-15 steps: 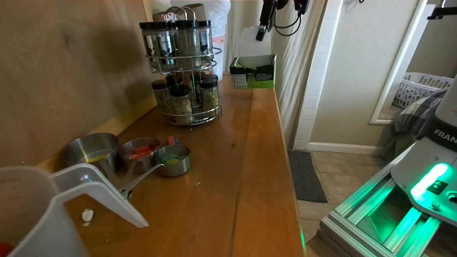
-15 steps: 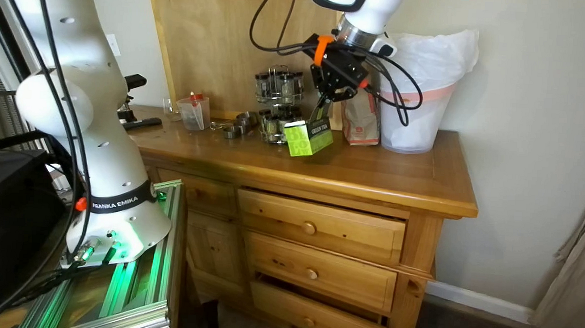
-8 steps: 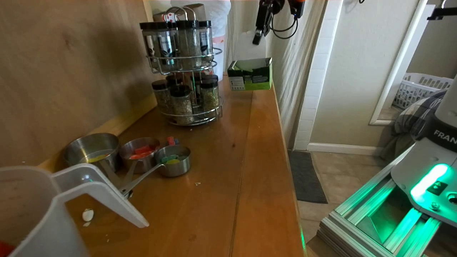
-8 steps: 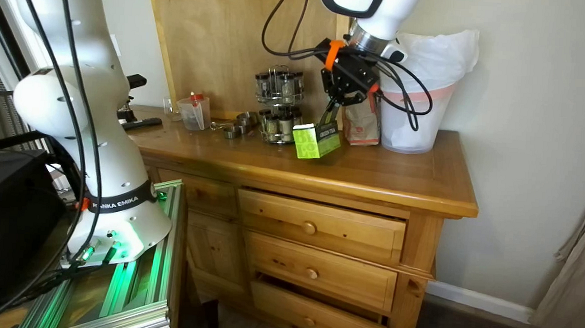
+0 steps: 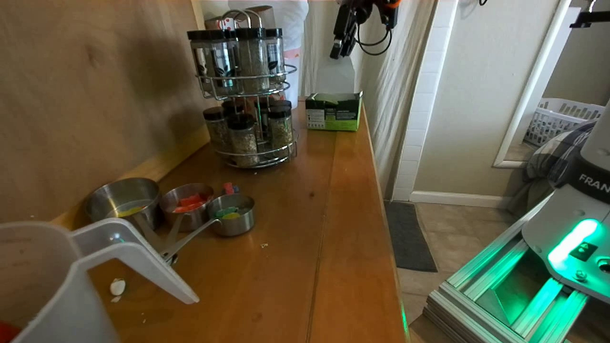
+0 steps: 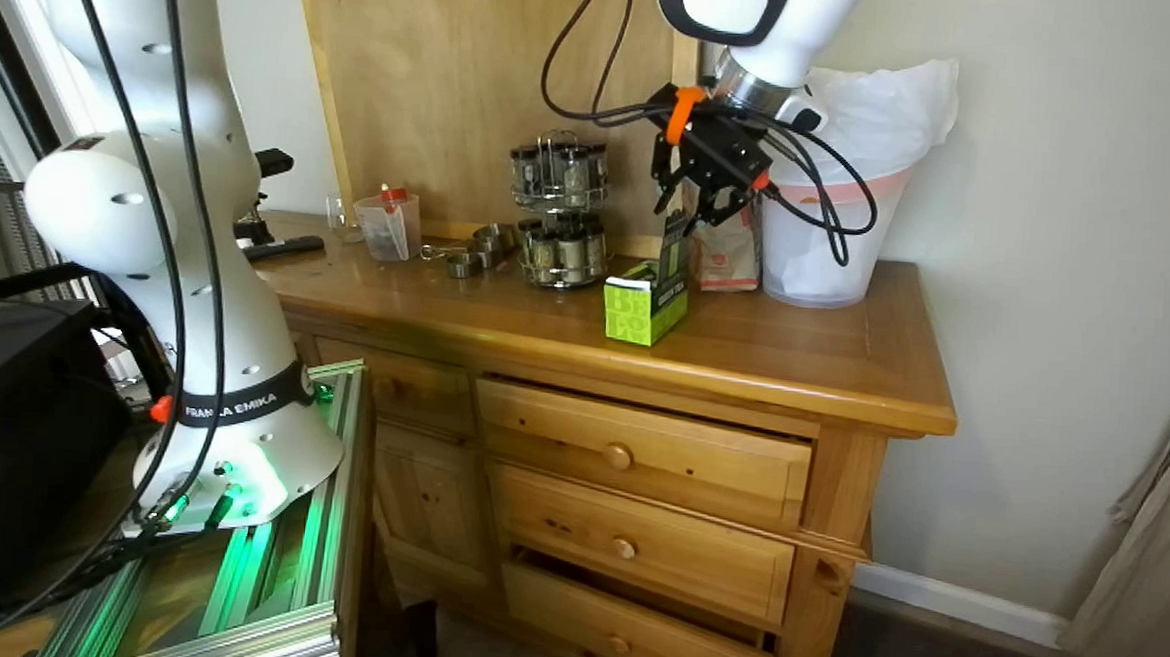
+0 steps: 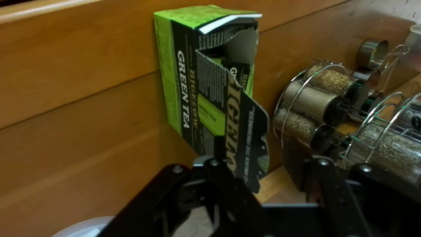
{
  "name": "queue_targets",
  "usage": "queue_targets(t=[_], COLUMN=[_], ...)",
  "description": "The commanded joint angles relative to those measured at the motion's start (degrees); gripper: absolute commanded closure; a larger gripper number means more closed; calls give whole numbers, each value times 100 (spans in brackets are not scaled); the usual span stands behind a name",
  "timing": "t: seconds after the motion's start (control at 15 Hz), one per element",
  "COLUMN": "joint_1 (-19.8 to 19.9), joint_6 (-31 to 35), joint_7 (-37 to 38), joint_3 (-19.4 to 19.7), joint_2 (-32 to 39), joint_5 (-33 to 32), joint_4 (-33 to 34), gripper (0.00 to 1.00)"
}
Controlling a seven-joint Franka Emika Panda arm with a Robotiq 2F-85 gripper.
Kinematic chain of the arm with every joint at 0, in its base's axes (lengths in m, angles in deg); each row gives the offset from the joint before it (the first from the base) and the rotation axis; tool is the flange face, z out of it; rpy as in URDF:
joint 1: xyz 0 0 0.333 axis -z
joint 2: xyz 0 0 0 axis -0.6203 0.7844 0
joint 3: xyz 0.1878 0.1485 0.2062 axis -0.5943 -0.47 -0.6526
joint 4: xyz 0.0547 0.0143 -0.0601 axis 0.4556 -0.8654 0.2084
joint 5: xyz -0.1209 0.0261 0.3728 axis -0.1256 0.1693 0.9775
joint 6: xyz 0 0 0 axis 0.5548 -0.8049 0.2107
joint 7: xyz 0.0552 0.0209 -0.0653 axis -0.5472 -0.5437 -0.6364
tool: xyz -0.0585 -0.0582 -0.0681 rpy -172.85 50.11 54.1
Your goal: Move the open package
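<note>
The open package is a green and black tea box standing on the wooden counter, seen in both exterior views [image 5: 336, 114] [image 6: 643, 310]. In the wrist view its front [image 7: 184, 89] faces me, with torn card at the opening and packets inside. Its black lid flap [image 7: 251, 141] stands up towards my gripper. My gripper [image 6: 679, 218] is right above the package. In the wrist view the jaws [image 7: 256, 151] are wide apart, with the flap reaching up between them, nearer the left finger. Nothing is clamped. In an exterior view [image 5: 339, 51] only part of the gripper shows.
A two-tier spice rack [image 6: 556, 212] stands close beside the package, at the right in the wrist view [image 7: 315, 105]. A paper bag [image 6: 727, 246] and white-lined bin [image 6: 829, 251] stand behind the gripper. Measuring cups [image 5: 233, 214] and a plastic jug [image 5: 43, 276] stand farther along the counter.
The package was held tilted above the counter by its flap. It has come down onto the counter, and the jaws have opened. The gripper moved slightly right in an exterior view.
</note>
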Motion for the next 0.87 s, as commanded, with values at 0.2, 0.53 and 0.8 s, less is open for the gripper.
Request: queue_targets(t=[0.2, 0.53, 0.8], joint_1=[37, -105, -278], joint_6=[1112, 2233, 2117], joint_7=[552, 783, 592], joint_3=[-124, -213, -113], joint_2=[-692, -2150, -2331], joint_5=[-196, -970, -1240], joint_4=[-384, -1410, -1342], gripper=[1, 0, 0])
